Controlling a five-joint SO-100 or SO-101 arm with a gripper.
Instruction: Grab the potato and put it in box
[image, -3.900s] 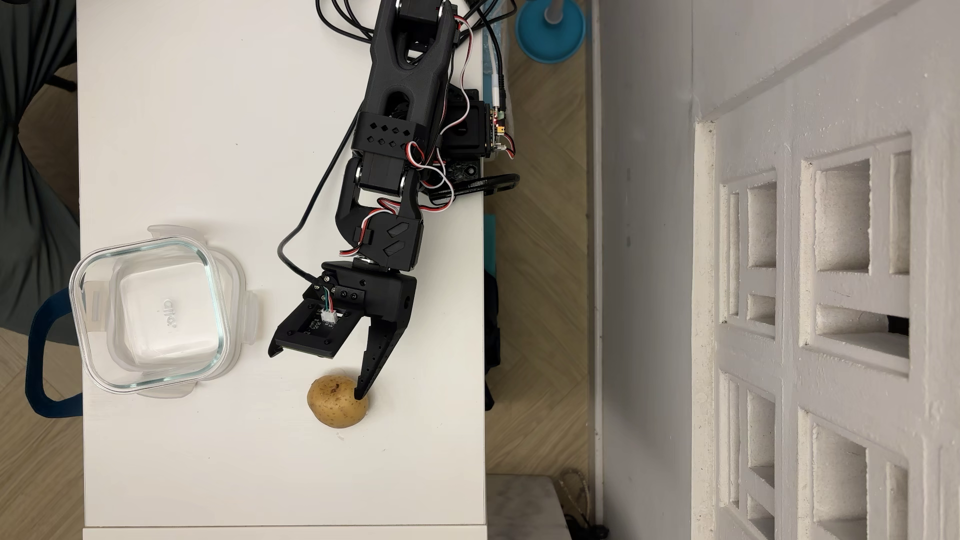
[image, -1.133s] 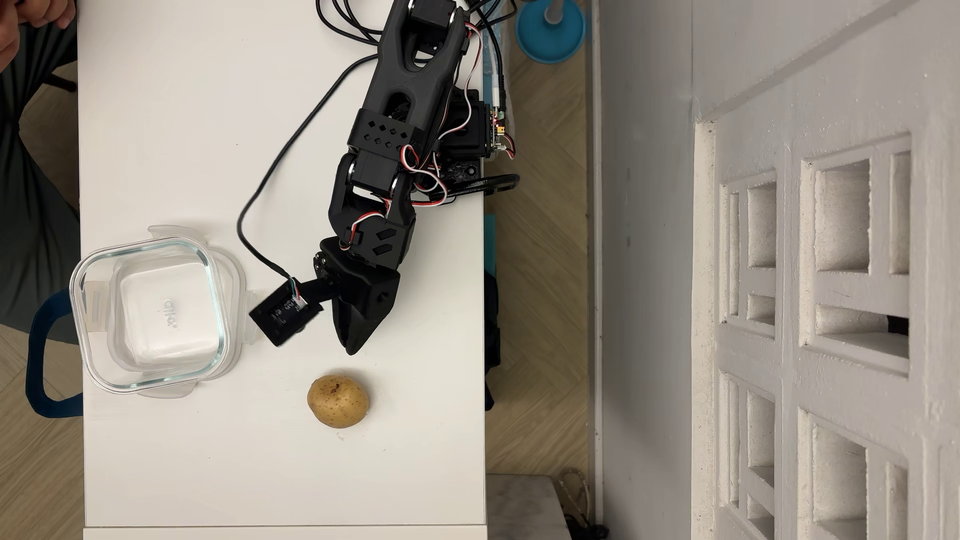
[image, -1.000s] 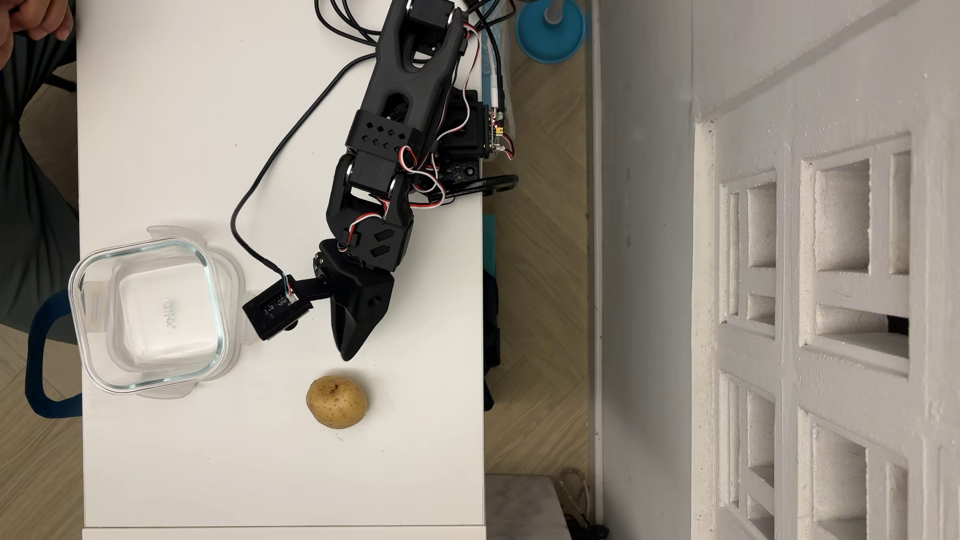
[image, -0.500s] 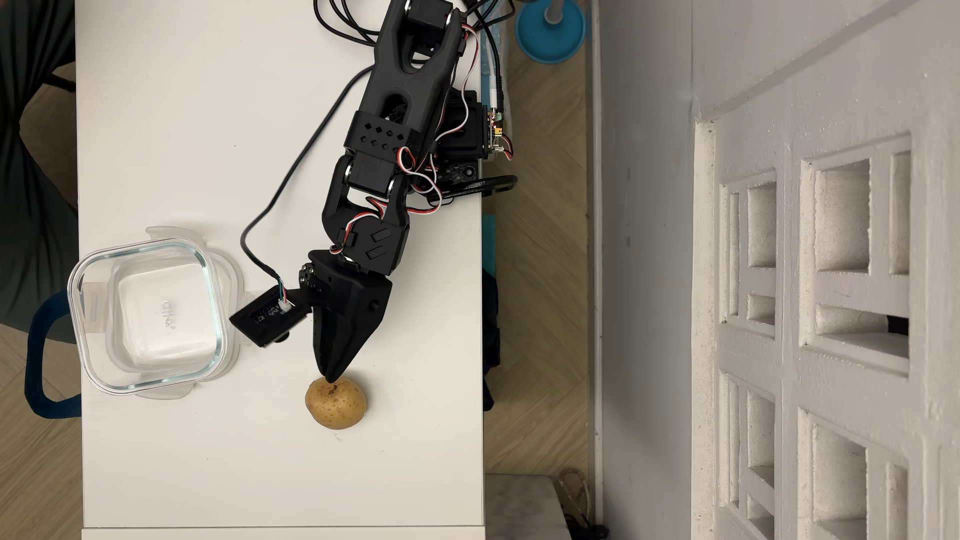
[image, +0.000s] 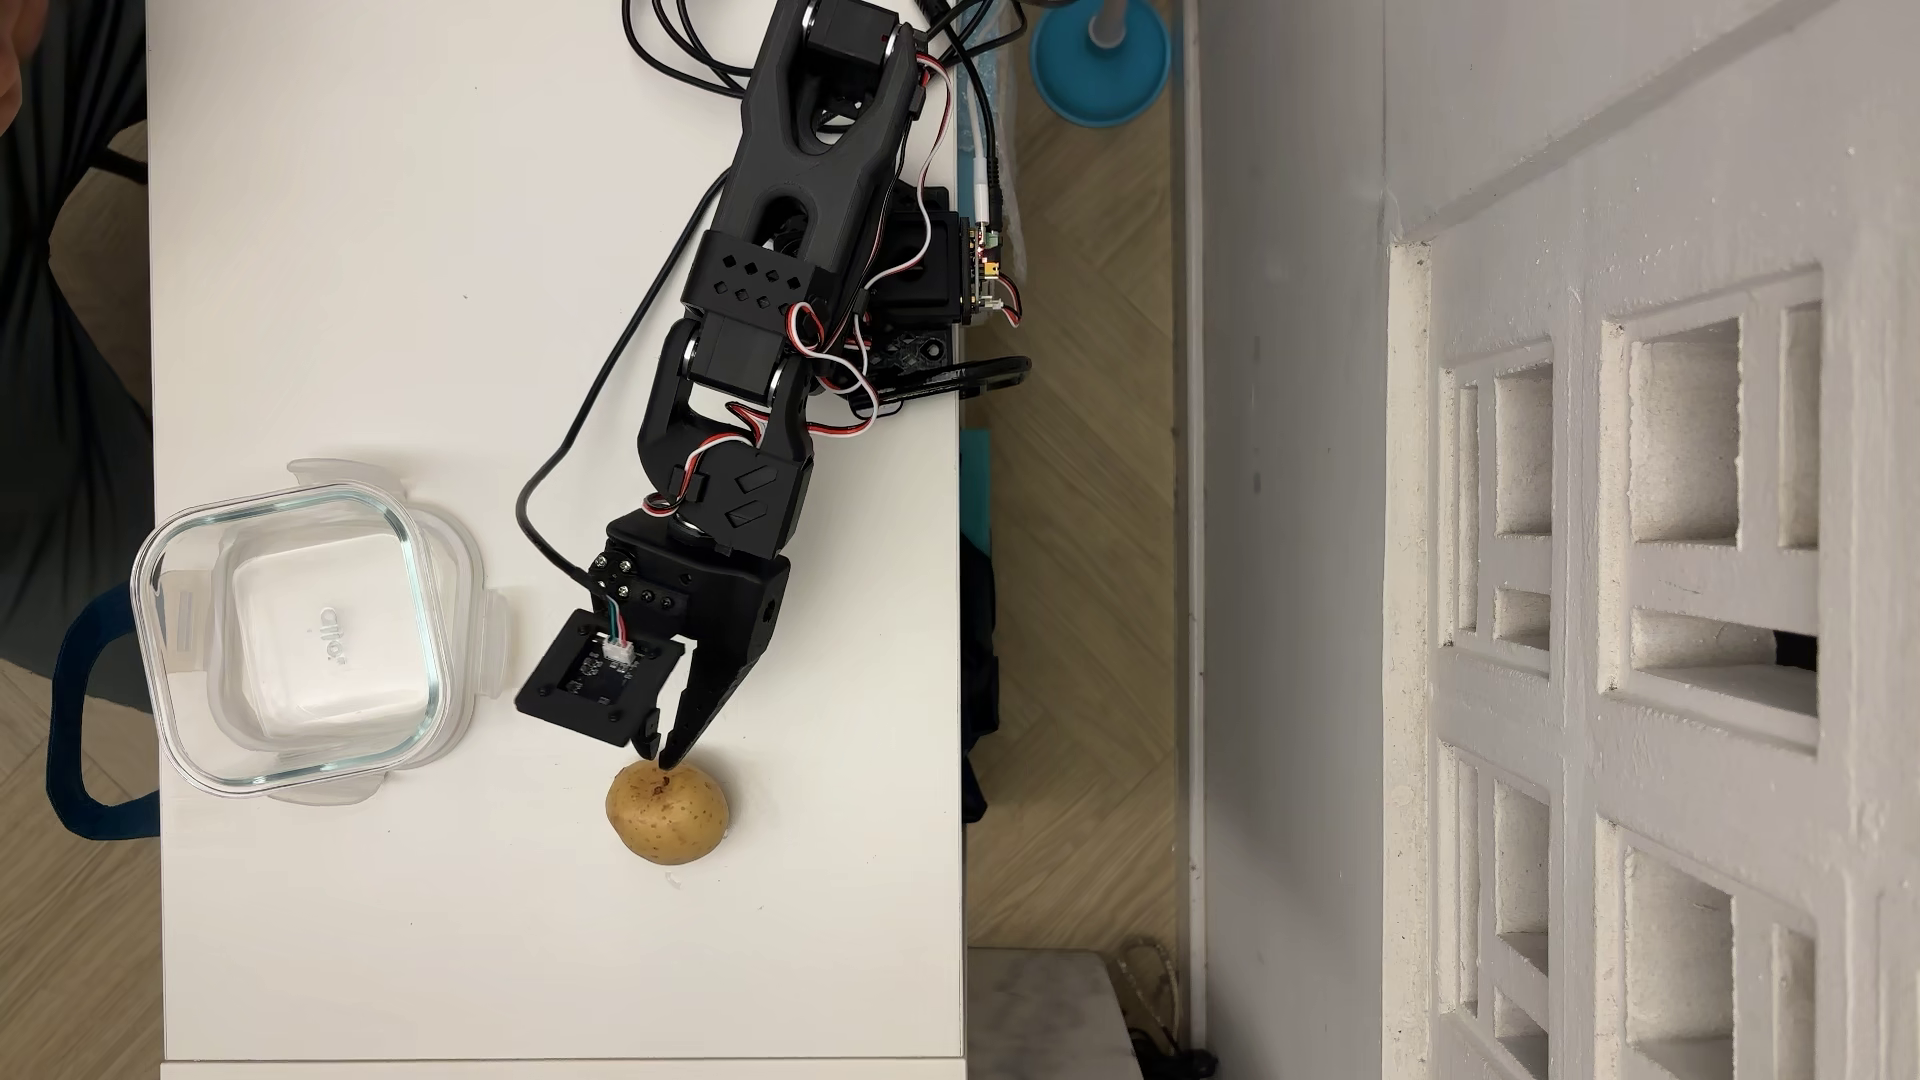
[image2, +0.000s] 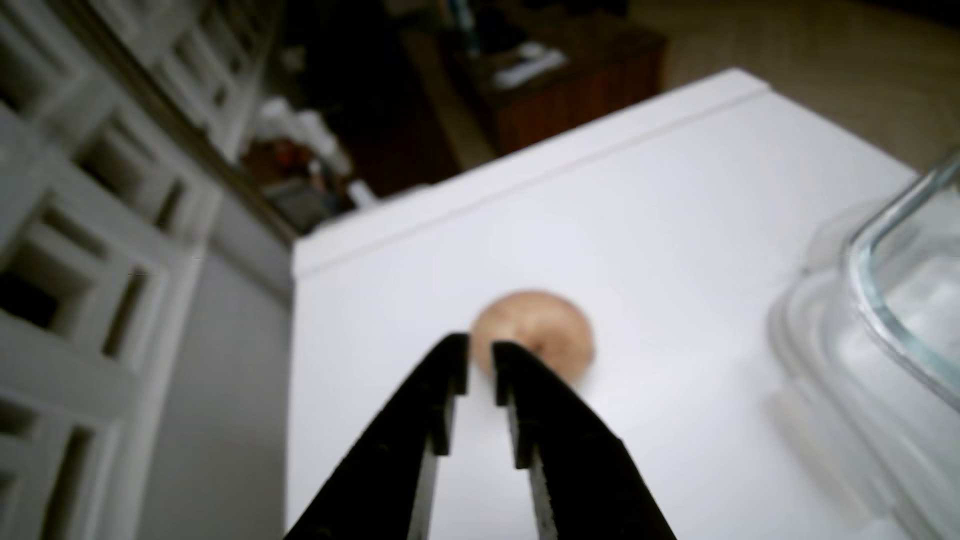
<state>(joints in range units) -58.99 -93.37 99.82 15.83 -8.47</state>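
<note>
Potato (image: 667, 812) lay just beyond the gripper (image: 659, 758) tips on the table (image: 416, 260); jaws stood barely parted, holding nothing; only the overhead view showed the whole box (image: 291, 633).

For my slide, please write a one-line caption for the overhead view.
Robot hand, nearly closed, at the potato beside an empty glass box.
</note>
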